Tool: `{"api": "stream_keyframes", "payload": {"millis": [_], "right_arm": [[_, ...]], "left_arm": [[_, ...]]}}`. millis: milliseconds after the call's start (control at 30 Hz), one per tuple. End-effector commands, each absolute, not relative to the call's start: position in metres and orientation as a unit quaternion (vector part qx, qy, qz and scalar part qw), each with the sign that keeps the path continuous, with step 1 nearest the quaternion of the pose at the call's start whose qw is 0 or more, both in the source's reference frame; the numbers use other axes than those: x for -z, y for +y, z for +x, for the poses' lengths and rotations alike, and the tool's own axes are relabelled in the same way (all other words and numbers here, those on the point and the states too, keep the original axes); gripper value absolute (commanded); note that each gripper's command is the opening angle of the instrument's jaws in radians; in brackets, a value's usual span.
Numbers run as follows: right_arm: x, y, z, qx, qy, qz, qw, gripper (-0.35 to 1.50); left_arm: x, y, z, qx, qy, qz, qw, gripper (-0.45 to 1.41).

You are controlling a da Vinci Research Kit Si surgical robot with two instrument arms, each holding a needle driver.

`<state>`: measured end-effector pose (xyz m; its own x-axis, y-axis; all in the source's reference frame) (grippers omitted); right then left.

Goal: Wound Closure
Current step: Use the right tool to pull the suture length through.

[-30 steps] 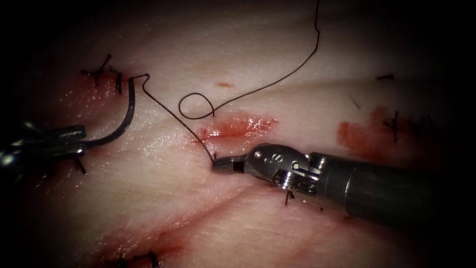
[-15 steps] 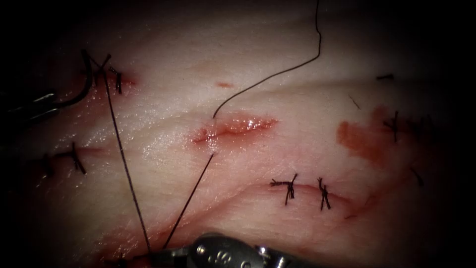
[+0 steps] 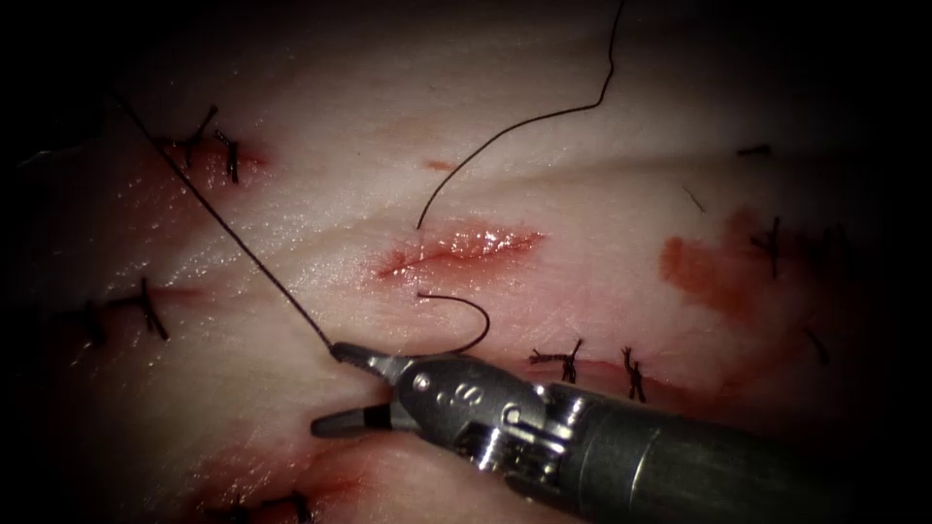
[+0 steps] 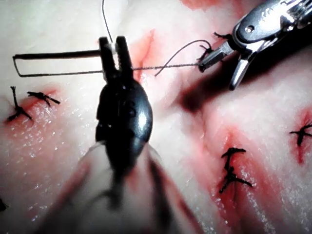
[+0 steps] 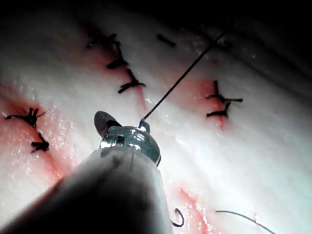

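A piece of pale tissue (image 3: 320, 243) carries a short open cut (image 3: 456, 247) near the middle of the endoscope view, wet with red fluid (image 3: 704, 277), and finished stitches (image 3: 563, 364) lie around it. The right pincer (image 3: 330, 388) enters from the lower right and sits just below the cut, a little to its left, with its two jaws spread apart and clamped on nothing. The thread (image 3: 233, 238) lies against the tip of its upper jaw and runs from there in a straight, tight line up and to the left, well away from the cut. That line is the thread's long axis, and the right pincer is the tool touching it. A slack curl of thread leaves the tissue just below the cut and bends behind the right pincer, while another strand rises from the cut's upper edge toward the top of the endoscope view. In the left wrist view, the left pincer (image 4: 113, 46) is pressed together on the needle (image 4: 58, 53), gripping it near one end. The needle is clear of the tissue and reaches sideways from the jaws, away from the right pincer. From its far end the thread doubles back past the left pincer to the right pincer's upper jaw.
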<state>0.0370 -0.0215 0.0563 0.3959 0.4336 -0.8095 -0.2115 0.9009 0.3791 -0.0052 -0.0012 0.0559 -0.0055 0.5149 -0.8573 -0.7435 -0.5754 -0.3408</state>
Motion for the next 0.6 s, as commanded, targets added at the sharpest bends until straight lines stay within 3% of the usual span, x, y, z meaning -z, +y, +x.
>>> {"api": "stream_keyframes", "payload": {"millis": [33,367,600], "right_arm": [[-0.0566,-0.0201,0.0366,-0.192,0.512,0.092,0.832,1.48],[-0.0578,-0.019,0.0341,-0.18,0.502,0.066,0.843,1.46],[-0.0624,-0.0189,0.0346,-0.145,0.484,0.047,0.861,1.45]], "left_arm": [[-0.0567,-0.0009,-0.0052,-0.707,0.121,-0.534,0.448,-0.45],[-0.0578,-0.0005,-0.0002,-0.746,0.206,-0.454,0.442,-0.45],[-0.0583,-0.0007,-0.0008,-0.755,0.2,-0.453,0.43,-0.45]]}}
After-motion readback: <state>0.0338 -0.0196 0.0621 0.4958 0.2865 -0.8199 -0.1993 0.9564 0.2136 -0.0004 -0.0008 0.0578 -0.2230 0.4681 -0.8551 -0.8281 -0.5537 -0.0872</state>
